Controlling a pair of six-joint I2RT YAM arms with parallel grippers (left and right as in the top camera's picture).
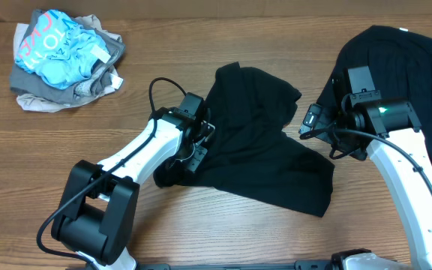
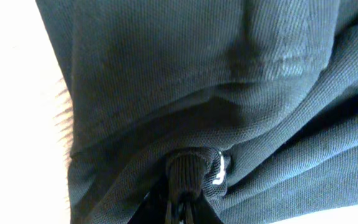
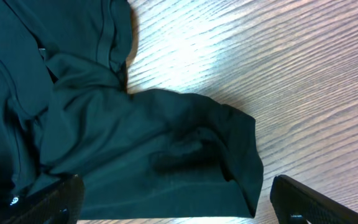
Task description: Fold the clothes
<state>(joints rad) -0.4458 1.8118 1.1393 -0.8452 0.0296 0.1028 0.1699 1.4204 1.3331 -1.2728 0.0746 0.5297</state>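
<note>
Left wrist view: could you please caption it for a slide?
Left gripper shut on a bunched fold of the black shirt.

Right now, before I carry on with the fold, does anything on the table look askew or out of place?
Nothing looks damaged. The middle black shirt lies rumpled rather than flat, with fabric bunched where the left gripper pinches its edge. The garment bundle sits in an untidy heap at the far left.

**Arm hardware, both sides**

Your white-shelled left arm [image 1: 137, 154]: black joint housings, chunky black base block [image 1: 96, 214], thin black cable [image 1: 154, 88] looping at the wrist. White-and-black right arm [image 1: 415, 191]: same build, with a small green light [image 1: 382, 110] on its wrist.
</note>
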